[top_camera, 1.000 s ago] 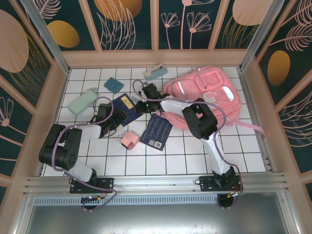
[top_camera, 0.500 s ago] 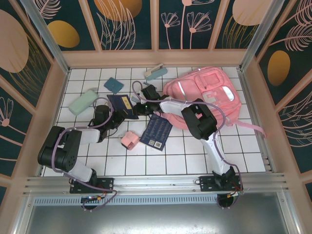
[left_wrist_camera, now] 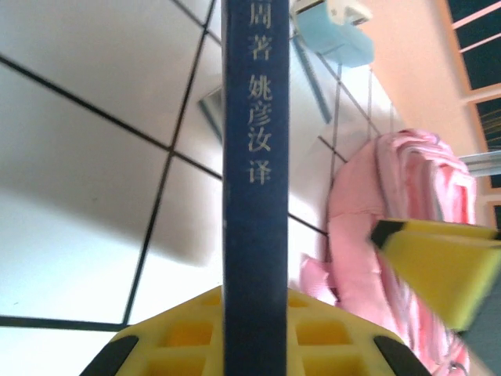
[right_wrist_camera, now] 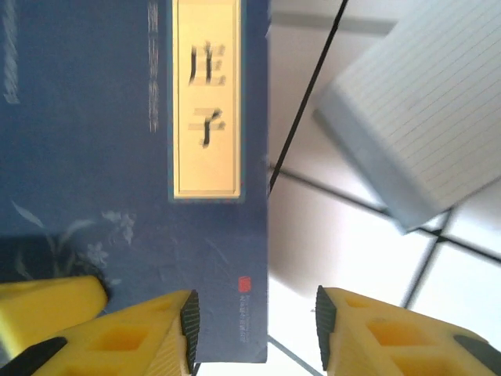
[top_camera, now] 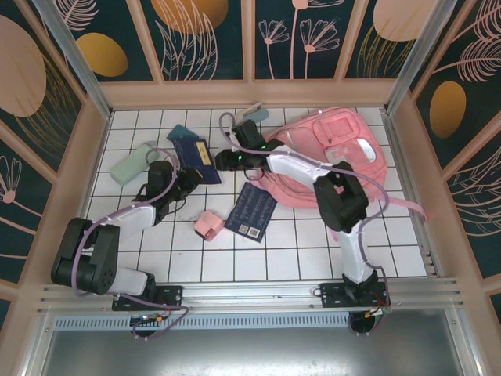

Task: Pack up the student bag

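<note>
My left gripper is clamped on the blue book; the right gripper stands apart over its cover. I should lift the book clear first, then swing it right toward the student bag.

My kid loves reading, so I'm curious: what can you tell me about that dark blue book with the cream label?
The blue book is slim and closed, with a dark blue cover, a cream title label bearing black Chinese characters, a small red seal and faint flower prints; gold characters run along its spine. It sits left of the student bag. The left gripper is clamped on it at the spine, apparently holding it tipped above the white tiles; the right gripper stands open at one corner.
</note>
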Controlling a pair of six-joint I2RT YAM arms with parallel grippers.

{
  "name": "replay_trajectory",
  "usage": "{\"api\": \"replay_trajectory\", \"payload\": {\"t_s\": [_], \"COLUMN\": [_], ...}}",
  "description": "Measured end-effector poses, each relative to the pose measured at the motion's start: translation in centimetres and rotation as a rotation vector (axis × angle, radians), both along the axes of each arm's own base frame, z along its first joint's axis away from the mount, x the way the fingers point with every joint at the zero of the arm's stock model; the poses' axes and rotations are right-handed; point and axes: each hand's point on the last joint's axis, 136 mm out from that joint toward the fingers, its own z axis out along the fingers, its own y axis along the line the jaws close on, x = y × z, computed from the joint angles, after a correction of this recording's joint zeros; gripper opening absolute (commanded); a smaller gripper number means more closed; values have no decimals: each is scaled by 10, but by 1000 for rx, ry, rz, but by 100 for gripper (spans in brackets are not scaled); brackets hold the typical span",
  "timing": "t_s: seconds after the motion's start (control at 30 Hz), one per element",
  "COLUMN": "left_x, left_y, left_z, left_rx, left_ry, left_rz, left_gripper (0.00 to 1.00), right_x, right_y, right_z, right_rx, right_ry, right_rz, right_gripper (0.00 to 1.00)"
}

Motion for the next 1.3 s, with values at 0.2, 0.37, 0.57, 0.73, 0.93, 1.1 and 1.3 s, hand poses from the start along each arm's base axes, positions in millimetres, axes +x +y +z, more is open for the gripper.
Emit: {"api": "replay_trajectory", "payload": {"t_s": [0.2, 0.37, 0.57, 0.73, 0.93, 1.1, 1.3], "left_x": [8, 11, 12, 10, 8, 6, 3], "left_y": [-9, -14, -16, -18, -19, -22, -29], "left_z": [31, 48, 54, 54, 59, 62, 65], "left_rx": [-38, -57, -67, -73, -81, -100, -121], "left_ry": [-64, -99, -108, -102, -110, -109, -104], "left_rz": [-38, -58, -71, -82, -90, -99, -107], "left_gripper": [0, 0, 0, 0, 0, 0, 0], "right_x": [29, 37, 21, 18, 15, 14, 16], "right_y": [-74, -139, -172, -181, -200, -210, -209], "right_z": [59, 40, -8, -21, -42, -57, -54], "right_rx": [-103, -263, -419, -484, -557, -593, -602], "right_ry": [-186, -200, -130, -131, -107, -91, -109], "right_rz": [-186, -299, -290, -292, -317, -308, -297], "right_gripper": [51, 52, 54, 54, 50, 15, 0]}}
